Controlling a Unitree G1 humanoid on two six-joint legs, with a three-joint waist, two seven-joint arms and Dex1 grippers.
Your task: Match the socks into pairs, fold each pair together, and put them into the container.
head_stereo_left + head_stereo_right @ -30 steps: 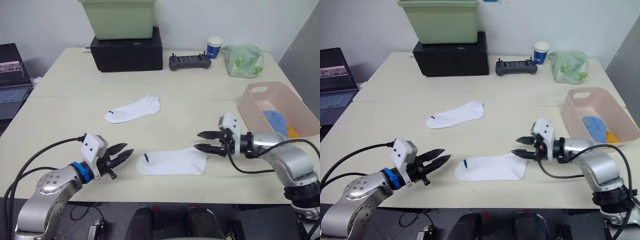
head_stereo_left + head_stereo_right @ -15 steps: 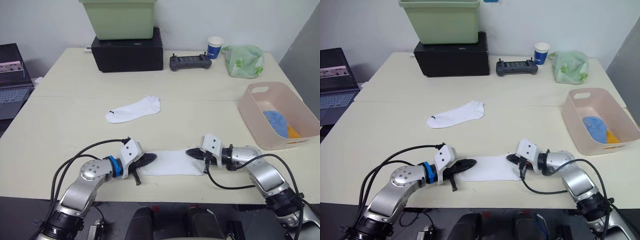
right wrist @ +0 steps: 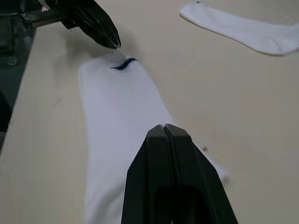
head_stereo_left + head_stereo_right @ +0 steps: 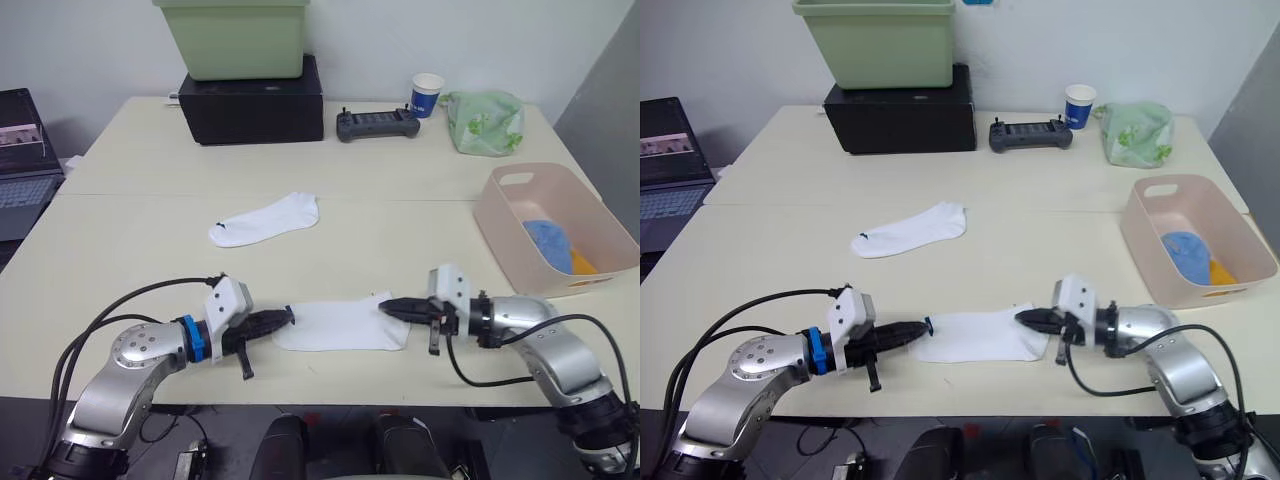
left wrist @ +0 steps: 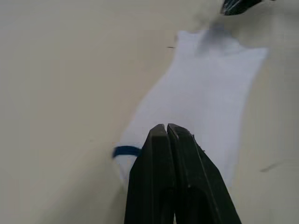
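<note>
My left gripper (image 4: 283,318) is shut, empty, over the dark-marked end of the white ankle sock (image 4: 340,325) lying low and centre on the cream table (image 4: 130,240); my right gripper (image 4: 390,308) is shut, empty, over that sock's opposite end. Both wrist views show the fingers pressed together over white fabric.

Risks, as I judge them:
- A later pinch may hold only the top layer or a thin edge; a lift could then let the fabric slide free.
- Pulling the two ends apart unevenly could stretch or twist the sock instead of carrying it.
- The matching second white sock (image 4: 265,219) lies well apart, up and left of centre; dragging the nearer one across the table could bunch it.

The pale pink plastic tub (image 4: 508,218) sits at the right edge, holding a light blue bundle (image 4: 550,244) and a sliver of orange (image 4: 583,264).

Hard to make out: whether the tub's contents are folded pairs, the near wall hiding their lower parts.
</note>
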